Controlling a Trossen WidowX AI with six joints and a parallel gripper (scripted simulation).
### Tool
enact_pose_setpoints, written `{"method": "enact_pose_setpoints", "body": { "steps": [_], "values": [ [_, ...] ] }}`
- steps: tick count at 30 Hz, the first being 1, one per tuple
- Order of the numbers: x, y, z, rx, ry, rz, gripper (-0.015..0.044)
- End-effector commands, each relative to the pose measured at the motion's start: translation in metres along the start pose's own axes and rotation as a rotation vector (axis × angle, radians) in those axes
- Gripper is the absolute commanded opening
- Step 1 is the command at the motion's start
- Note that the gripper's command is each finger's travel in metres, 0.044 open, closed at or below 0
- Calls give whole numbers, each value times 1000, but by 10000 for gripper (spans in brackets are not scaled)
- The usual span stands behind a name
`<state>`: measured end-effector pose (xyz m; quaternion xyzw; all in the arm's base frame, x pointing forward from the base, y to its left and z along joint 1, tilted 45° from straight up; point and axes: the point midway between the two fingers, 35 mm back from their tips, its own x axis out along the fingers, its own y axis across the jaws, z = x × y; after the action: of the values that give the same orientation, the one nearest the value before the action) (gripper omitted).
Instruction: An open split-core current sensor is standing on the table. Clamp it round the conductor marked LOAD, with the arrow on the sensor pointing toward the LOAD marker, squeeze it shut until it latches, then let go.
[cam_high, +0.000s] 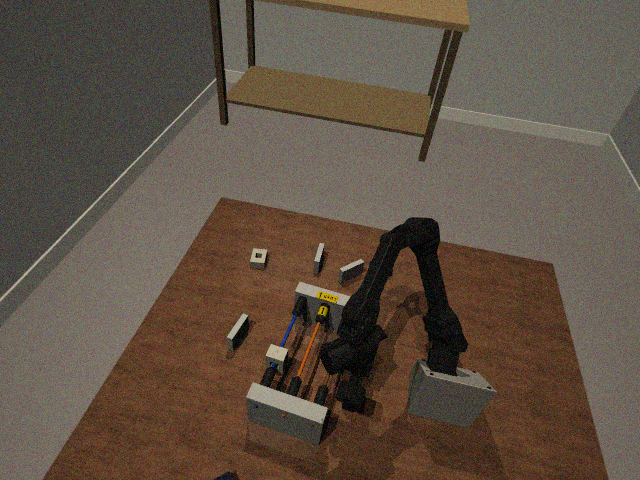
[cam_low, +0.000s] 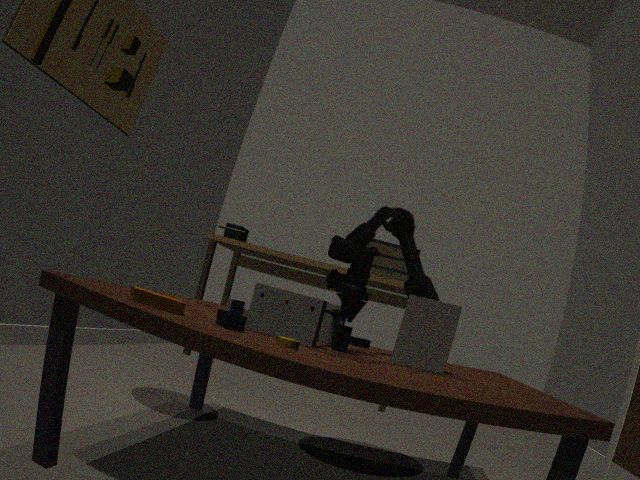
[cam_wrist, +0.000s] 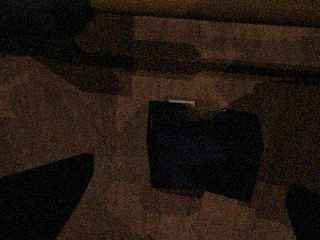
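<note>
The sensor (cam_high: 353, 395) (cam_low: 341, 338) (cam_wrist: 205, 155) is a dark block standing on the table right of the conductor rig, with a notched upper edge in the wrist view. Its arrow is not readable. My gripper (cam_low: 349, 319) (cam_wrist: 187, 177) is open and empty above the sensor, with one finger to each side of it in the wrist view. In the top view the arm hides the fingertips. The orange conductor (cam_high: 309, 348) runs to a yellow sleeve (cam_high: 323, 311) below a yellow marker (cam_high: 327, 297) on the rear block; its small print is hard to read. The sensor is apart from the conductors.
A blue conductor (cam_high: 288, 331) carries a white block (cam_high: 277, 355). The rig's front block (cam_high: 286, 413) (cam_low: 284, 315) stands left of the sensor. Several small pale blocks, one (cam_high: 238, 330) left of the rig, stand around. An orange-brown rod (cam_wrist: 215, 11) crosses the top of the wrist view.
</note>
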<state>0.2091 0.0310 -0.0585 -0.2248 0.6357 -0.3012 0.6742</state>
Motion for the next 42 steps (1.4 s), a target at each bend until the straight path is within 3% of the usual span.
{"method": "enact_pose_setpoints", "body": {
  "steps": [1, 12, 16, 31, 40, 42],
  "values": [
    [7, -1, -1, -6, -1, -4, 440],
    [24, -2, -2, -6, -1, -7, 440],
    [19, -1, -1, 1, 0, -3, 335],
    [19, -1, -1, 1, 0, -3, 235],
    [-19, 4, 5, -3, 0, 5, 0],
    [-32, 5, 5, -4, 0, 5, 0]
  ]
}}
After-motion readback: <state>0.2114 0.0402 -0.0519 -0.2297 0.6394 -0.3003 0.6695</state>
